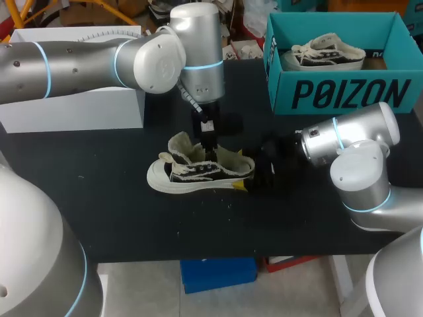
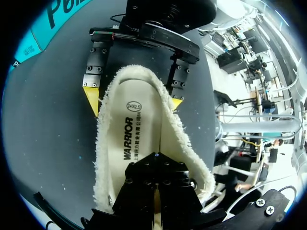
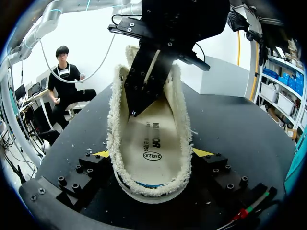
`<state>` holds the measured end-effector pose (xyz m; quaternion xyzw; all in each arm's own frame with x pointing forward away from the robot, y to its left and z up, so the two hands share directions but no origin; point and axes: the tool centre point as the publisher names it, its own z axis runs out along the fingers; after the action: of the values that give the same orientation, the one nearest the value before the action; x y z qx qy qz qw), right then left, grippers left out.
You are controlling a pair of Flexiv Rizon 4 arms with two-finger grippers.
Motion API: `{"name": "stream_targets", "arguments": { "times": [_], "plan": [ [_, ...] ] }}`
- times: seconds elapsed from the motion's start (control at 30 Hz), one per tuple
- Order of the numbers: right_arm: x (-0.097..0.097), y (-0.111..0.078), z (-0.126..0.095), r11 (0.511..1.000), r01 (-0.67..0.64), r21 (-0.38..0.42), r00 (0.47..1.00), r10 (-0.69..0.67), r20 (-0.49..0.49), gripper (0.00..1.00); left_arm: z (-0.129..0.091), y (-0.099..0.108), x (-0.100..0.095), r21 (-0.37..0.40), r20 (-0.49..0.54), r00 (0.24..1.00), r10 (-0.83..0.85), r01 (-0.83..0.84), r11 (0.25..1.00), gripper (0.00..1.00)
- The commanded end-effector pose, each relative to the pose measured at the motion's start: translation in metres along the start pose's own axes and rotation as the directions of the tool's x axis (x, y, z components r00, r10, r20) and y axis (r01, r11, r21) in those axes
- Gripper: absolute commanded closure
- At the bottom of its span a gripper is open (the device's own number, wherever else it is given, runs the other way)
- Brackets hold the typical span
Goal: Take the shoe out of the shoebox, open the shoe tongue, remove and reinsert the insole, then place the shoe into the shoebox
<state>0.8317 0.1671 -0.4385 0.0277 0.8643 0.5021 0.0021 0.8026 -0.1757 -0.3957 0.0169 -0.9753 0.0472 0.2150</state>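
Cream shoe (image 1: 198, 173) at mid-bench (image 1: 99, 198), heel clamped by my right tool (image 3: 152, 153) from three o'clock.
My left tool (image 2: 156, 191) stands down inside the shoe's opening, over the insole (image 2: 139, 124); I cannot tell whether it grips. The teal shoebox (image 1: 344, 96) sits at two o'clock, well apart.

The left arm (image 1: 86, 63), at the upper left of the head view, and the right arm (image 1: 360, 175), at the lower right, are smooth silver-grey tubes with rounded pale joint caps and thin light-blue rings. A striped cable (image 1: 190, 100) runs down the left wrist. The left pincer (image 1: 209, 146) and right pincer (image 3: 152, 154) are black and studded with round screws. The right one has yellow tips and a red-and-green wire (image 3: 249, 209) beside it.
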Motion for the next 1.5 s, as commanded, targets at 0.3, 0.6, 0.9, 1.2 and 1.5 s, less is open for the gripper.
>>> {"name": "stream_targets", "arguments": {
  "times": [0.3,0.6,0.9,1.2,1.5],
  "plan": [
    [0.000,-0.002,0.001,1.000,-0.001,-0.001,1.000,0.001,0.002,1.00,0.001,-0.001,-0.001,-0.003,0.006,1.000,0.003,-0.003,1.000,1.00],
    [0.000,-0.002,0.001,1.000,-0.001,-0.001,1.000,0.001,0.002,1.00,0.011,0.007,-0.001,0.008,0.006,1.000,-0.015,0.015,1.000,1.00],
    [0.000,-0.002,0.001,1.000,-0.001,-0.001,1.000,0.001,0.002,1.00,0.019,0.009,0.002,0.045,0.007,1.000,0.003,-0.003,0.999,1.00],
    [0.000,-0.002,0.001,1.000,-0.001,-0.001,1.000,0.001,0.002,1.00,0.031,0.007,0.004,0.050,0.010,1.000,0.008,-0.009,0.999,1.00],
    [0.000,-0.002,0.001,1.000,-0.001,-0.001,1.000,0.001,0.002,1.00,0.039,0.006,0.001,0.042,0.028,1.000,-0.008,0.007,0.999,1.00]
  ]
}}
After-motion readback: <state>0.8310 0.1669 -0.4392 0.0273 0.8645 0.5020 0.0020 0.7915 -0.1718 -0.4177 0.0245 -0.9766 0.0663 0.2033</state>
